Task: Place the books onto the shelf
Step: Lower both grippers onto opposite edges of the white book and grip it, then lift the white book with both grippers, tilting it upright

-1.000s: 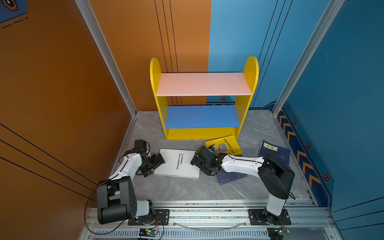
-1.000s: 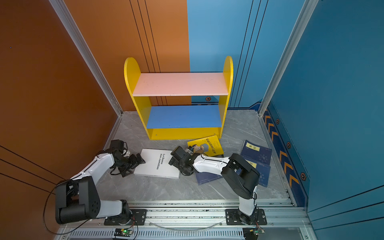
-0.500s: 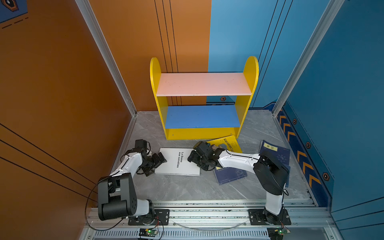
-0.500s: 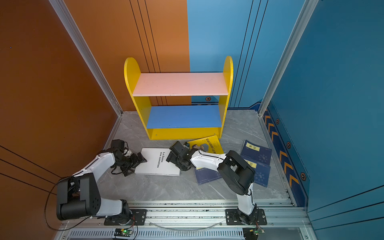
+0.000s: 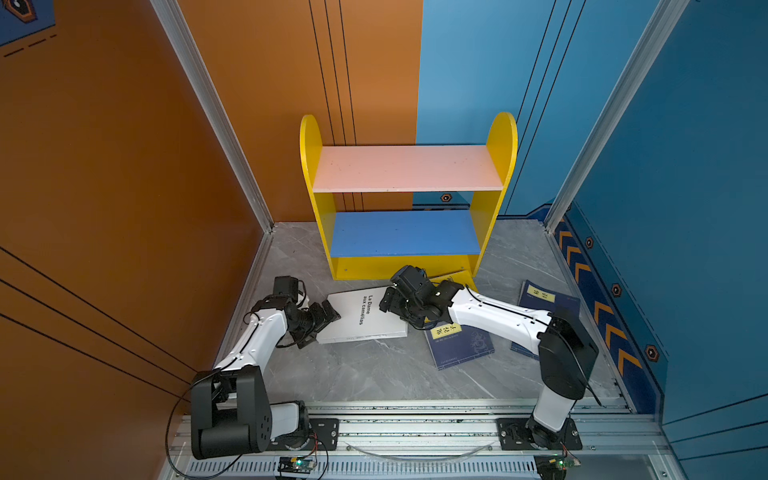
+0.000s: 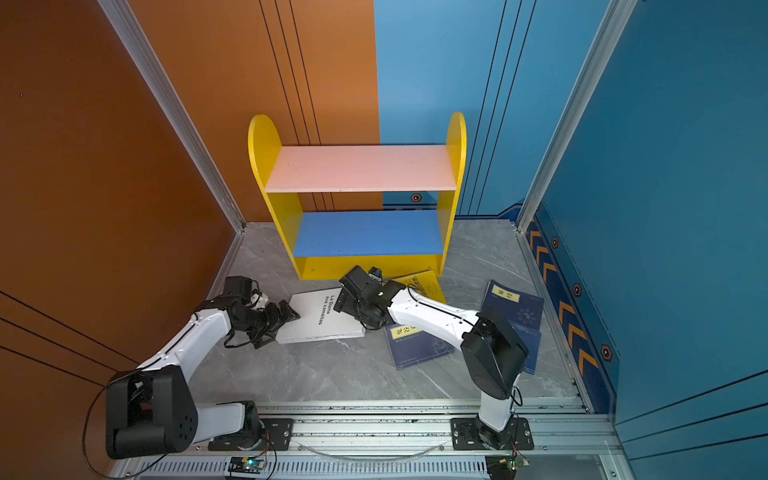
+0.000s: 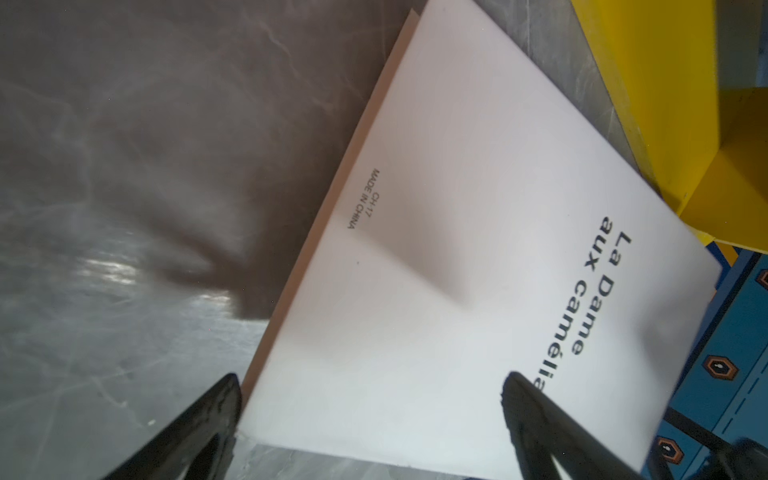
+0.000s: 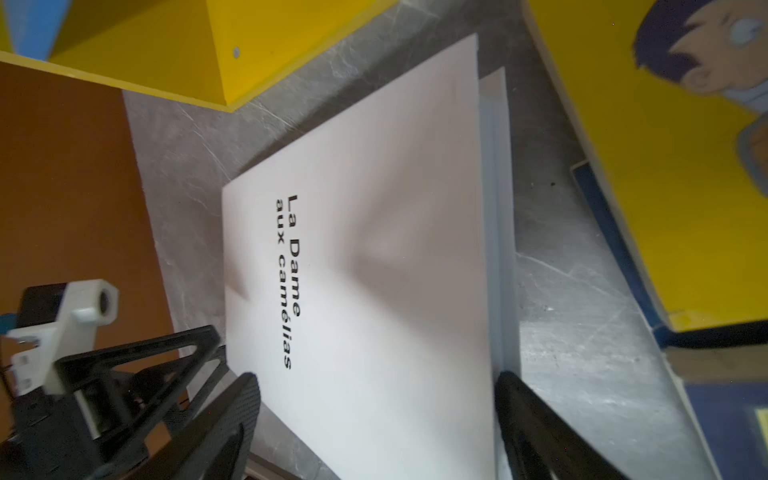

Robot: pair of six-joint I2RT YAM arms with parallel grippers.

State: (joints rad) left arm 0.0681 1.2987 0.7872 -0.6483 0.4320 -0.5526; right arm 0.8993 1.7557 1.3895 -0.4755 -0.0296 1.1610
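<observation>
Grey marbled floor (image 5: 374, 374), boxed in by an orange wall (image 5: 124, 166) and a blue wall (image 5: 685, 208). The mounting rail (image 5: 415, 428) sits nearest the camera, with both arm bases bolted to it.

Just past the rail, a navy book (image 5: 461, 347) lies flat with its yellow label up, partly under my right arm. More navy books (image 5: 548, 299) lie further right, well apart from either gripper.

Mid-floor: white book (image 5: 365, 320), raised off the floor and tilted, right end higher, title up, a little in front of the shelf. Both arms bracket it from opposite ends.
- Left gripper (image 5: 322, 328) is low at the book's left end, jaws spread wide. The left wrist view shows one finger (image 7: 199, 419) down by the floor beside the edge and the other over the cover. Nothing clamped.
- Right gripper (image 5: 388, 301) is at the opposite end, jaws also wide apart. One finger (image 8: 528, 415) runs alongside the page edge, the other sits above the cover near the title. It holds up the book's right end, together with the left gripper.

My read: the book is too broad for a single pinch. So I'm working it from two sides, lifting it between both grippers.

Yellow book (image 5: 457, 279) lies beyond the right wrist, just beside the shelf's base strip.

Farthest: shelf (image 5: 494, 208) against the back walls. Pink upper board (image 5: 407, 168) and blue lower board (image 5: 405, 232) are both bare. No book shelved yet.
</observation>
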